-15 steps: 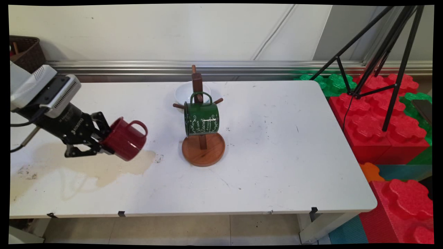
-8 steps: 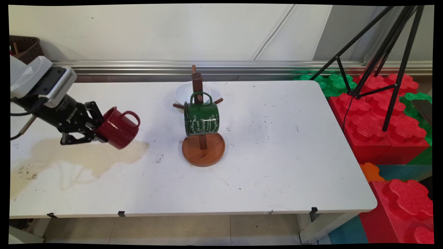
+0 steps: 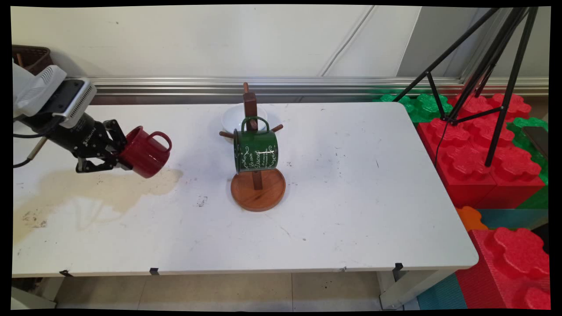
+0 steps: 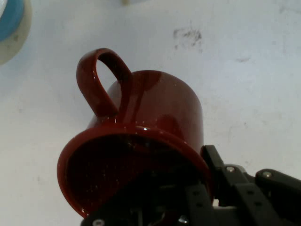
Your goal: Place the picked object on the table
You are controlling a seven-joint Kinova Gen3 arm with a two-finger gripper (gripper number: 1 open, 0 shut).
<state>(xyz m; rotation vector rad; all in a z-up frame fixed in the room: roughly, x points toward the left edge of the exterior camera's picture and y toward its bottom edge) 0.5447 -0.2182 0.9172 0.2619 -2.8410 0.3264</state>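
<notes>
The black two-finger gripper is clamping the rim of a red enamel mug, one finger inside the mouth and one outside the wall, as the hand view is showing. The mug is hanging in the air over the table's left part, at about nine o'clock from the mug tree, tipped so its mouth is facing the gripper and its handle is pointing up.

By its glossy speckled surface the mug is looking like enamelled metal: probably light, stiff, and slick where the fingers are biting, so a rim pinch is likely to let it swing or slip; enamel chips if knocked. The rim and the handle loop are seeming the best places to take hold.

Counting: two mugs are showing, the red one and a green lettered mug that is hanging by its handle on the wooden tree. One tree is standing on its round base, and one white bowl is sitting just behind it, at twelve o'clock. A tan shadow is spreading under the held mug.
</notes>
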